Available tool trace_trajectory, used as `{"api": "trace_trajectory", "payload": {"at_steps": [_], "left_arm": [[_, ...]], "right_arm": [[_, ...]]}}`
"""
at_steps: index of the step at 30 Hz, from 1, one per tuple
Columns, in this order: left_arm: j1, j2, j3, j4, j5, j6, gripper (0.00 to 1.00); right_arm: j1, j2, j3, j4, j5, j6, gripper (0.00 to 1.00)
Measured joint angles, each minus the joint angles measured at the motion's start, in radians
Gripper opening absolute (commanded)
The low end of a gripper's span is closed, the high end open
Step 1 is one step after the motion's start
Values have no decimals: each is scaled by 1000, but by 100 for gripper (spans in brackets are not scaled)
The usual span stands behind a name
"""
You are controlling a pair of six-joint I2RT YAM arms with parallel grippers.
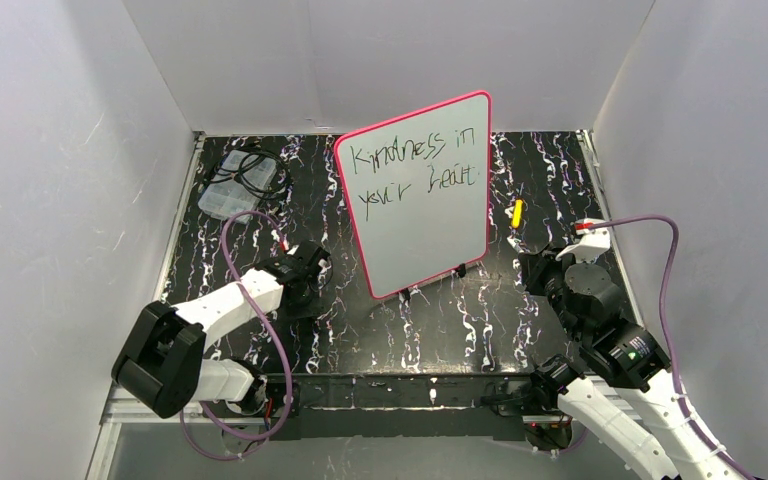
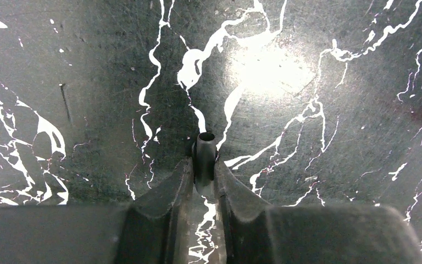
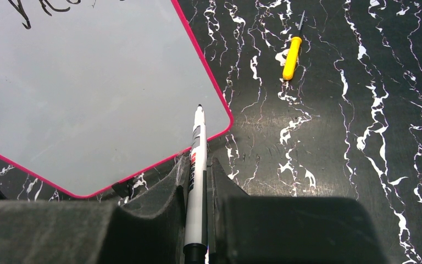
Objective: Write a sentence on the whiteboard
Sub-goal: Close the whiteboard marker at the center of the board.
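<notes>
My right claw (image 3: 199,161) pinches the marker (image 3: 197,179), tip aimed at the board (image 3: 88,82)'s lower corner; my left claw (image 2: 203,164), pinching the cap (image 2: 205,147), sits well apart leftward.

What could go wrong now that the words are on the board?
The uncapped marker in the right fingers points at a lower corner of the whiteboard: a stray move might smear ink or nudge the upright board over. The small black cap sits only at the tips of the left fingers and could slip out.
</notes>
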Motion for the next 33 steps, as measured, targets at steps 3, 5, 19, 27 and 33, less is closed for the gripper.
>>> {"api": "trace_trajectory", "payload": {"at_steps": [3, 5, 19, 27, 33], "left_arm": [[0, 3, 4, -4, 3, 7, 0], [-3, 1, 6, -6, 3, 11, 0], [-14, -501, 57, -22, 67, 285, 0], [-39, -649, 101, 18, 413, 522, 0], [-114, -649, 101, 48, 610, 600, 0]], "right_arm": [[0, 0, 0, 0, -1, 0, 7], [0, 0, 0, 0, -9, -1, 6], [0, 185, 12, 58, -518, -46, 1], [0, 372, 133, 69, -888, -45, 1], [0, 511, 171, 65, -1125, -26, 1]]}}
